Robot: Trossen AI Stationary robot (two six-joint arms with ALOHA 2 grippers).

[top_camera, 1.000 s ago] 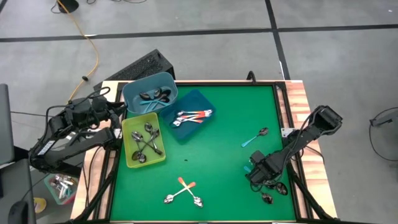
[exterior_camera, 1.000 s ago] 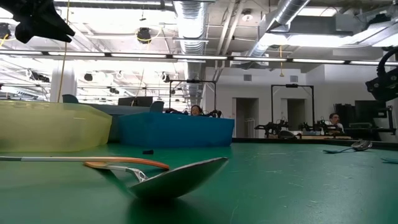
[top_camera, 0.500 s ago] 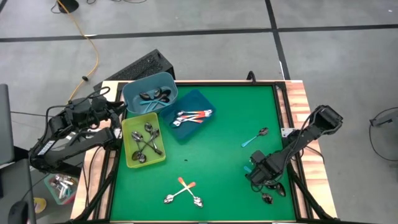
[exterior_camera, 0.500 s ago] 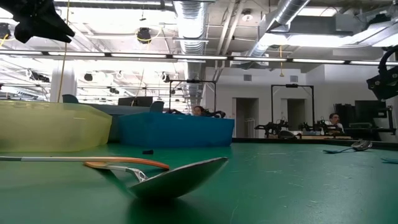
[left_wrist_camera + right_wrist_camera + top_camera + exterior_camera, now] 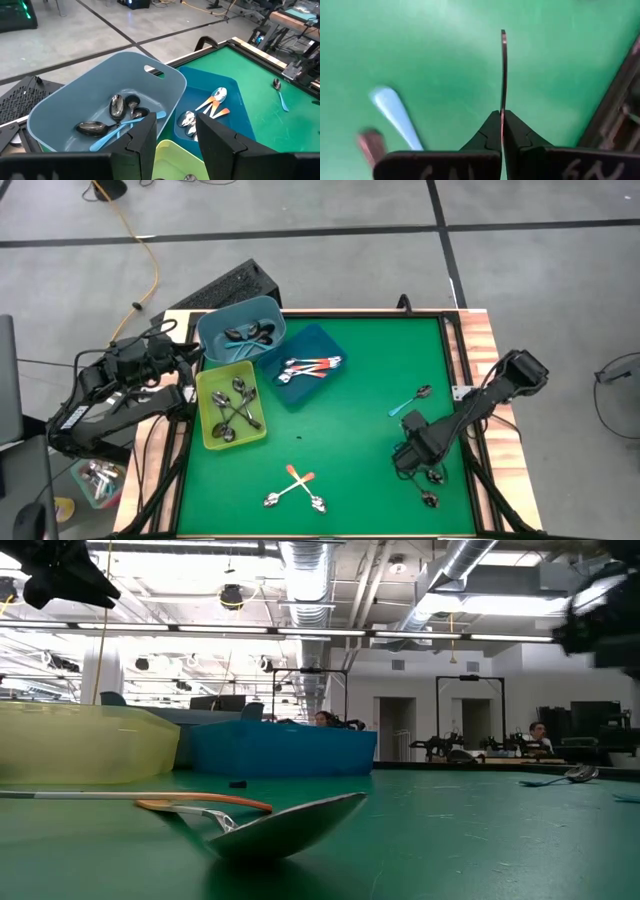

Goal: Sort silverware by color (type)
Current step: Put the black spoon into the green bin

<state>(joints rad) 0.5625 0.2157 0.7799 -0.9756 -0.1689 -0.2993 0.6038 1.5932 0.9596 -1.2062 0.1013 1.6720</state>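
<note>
While a second ago the right gripper [image 5: 413, 452] sat lower near the table's right front corner with its fingers apart, it now stands slightly farther in over the green table [image 5: 350, 410] with its fingers pinched tight on the thin metal handle of a spoon [image 5: 503, 75], which sticks straight out between the tips. Two dark spoons remain on the mat near that corner, just beside the gripper. A teal-handled spoon [image 5: 409, 401] lies apart toward the right edge, unmoved.

Everything else matches the earlier view. The left gripper [image 5: 175, 142] hangs off the table's left side above the bins, fingers partly open and holding nothing. Below it the light blue tub [image 5: 240, 330] holds teal-handled spoons, the dark blue tray [image 5: 310, 367] holds orange-handled spoons, and the yellow-green bin [image 5: 231, 406] holds plain metal ones. Two orange-handled spoons [image 5: 296, 486] lie crossed near the front edge, nothing covering them.
</note>
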